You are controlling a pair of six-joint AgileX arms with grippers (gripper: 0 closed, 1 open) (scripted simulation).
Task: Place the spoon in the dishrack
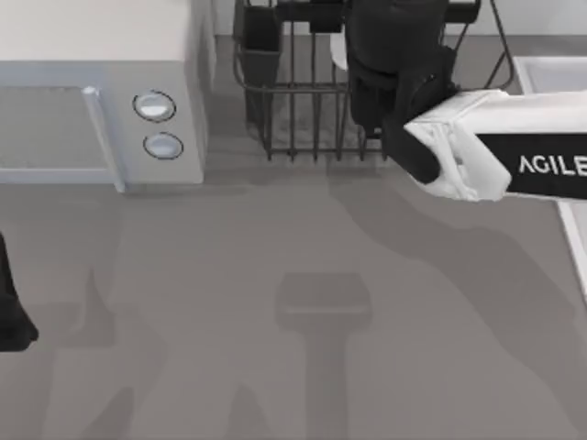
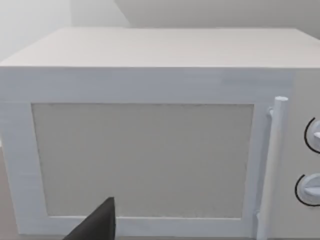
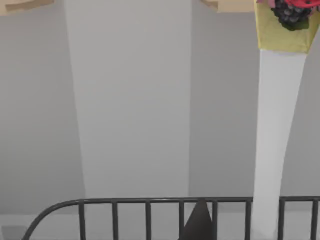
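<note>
The dishrack [image 1: 293, 110], a dark wire basket, stands at the back of the table, with its dark utensil cup [image 1: 260, 50] at the left corner. My right arm reaches in from the right, and its black gripper [image 1: 394, 64] hangs over the rack. In the right wrist view the gripper [image 3: 200, 222] shows as a dark tip just above the rack's rim [image 3: 125, 202]. Beside it a long white tapering handle with a yellow end [image 3: 275, 140], seemingly the spoon, stands upright in front of the rim. Whether the gripper holds it is unclear.
A pale grey microwave [image 1: 101, 119] with two round knobs sits at the back left, close to the rack. My left arm [image 1: 11, 312] is parked at the left edge, facing the microwave door [image 2: 145, 160]. A white ledge [image 1: 555, 73] lines the right side.
</note>
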